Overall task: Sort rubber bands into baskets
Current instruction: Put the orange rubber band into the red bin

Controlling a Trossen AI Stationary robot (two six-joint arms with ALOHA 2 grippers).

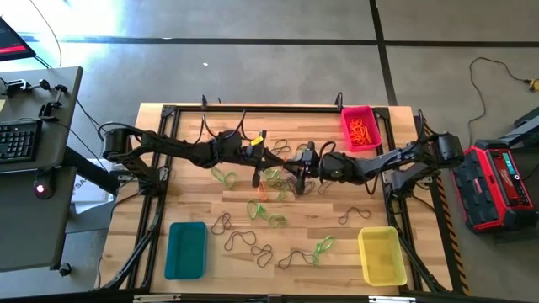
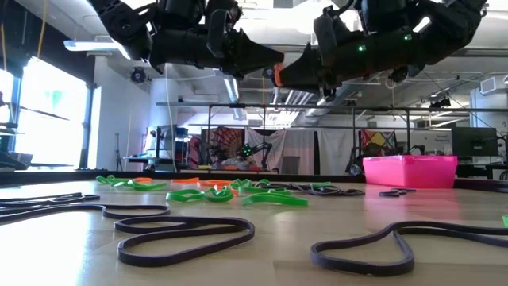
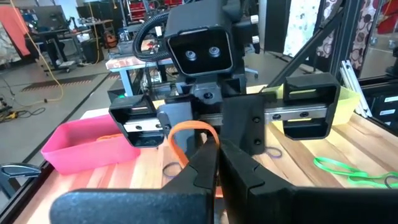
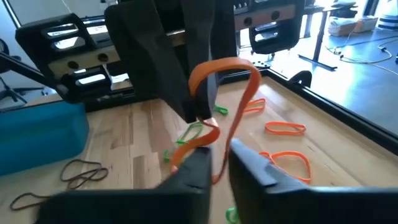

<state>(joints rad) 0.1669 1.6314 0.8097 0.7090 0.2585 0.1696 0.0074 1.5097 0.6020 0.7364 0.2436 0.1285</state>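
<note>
wooden tabletop [image 1: 337,252], workshop floor beyond. we see both grippers meeting nose to nose above the table's middle, raised off the wood in the low view. left gripper [image 3: 217,163]: fingers pressed together, pinching one end of an orange rubber band [image 3: 186,132]. right gripper [image 4: 219,160]: fingers drawn nearly together w/ the same orange loop's other end running down between them; whether they actually clamp it we can't tell. the band arches up btwn the two fingertip pairs.

outward from there: loose rubber bands [image 1: 253,240] scattered across the wood — green and orange ones clustered just under the grippers, dark ones spread toward the front edge, two dark loops lying close to the low camera. further orange bands lie on the wood beyond the right fingers in that wrist view.

baskets: pink basket [image 1: 360,128] at the far right corner w/ orange bands in it; yellow basket [image 1: 381,255] near right front; teal basket [image 1: 186,250] left front. left arm [image 1: 168,147] reaches in from the left side, right arm [image 1: 396,160] from the right.
</note>
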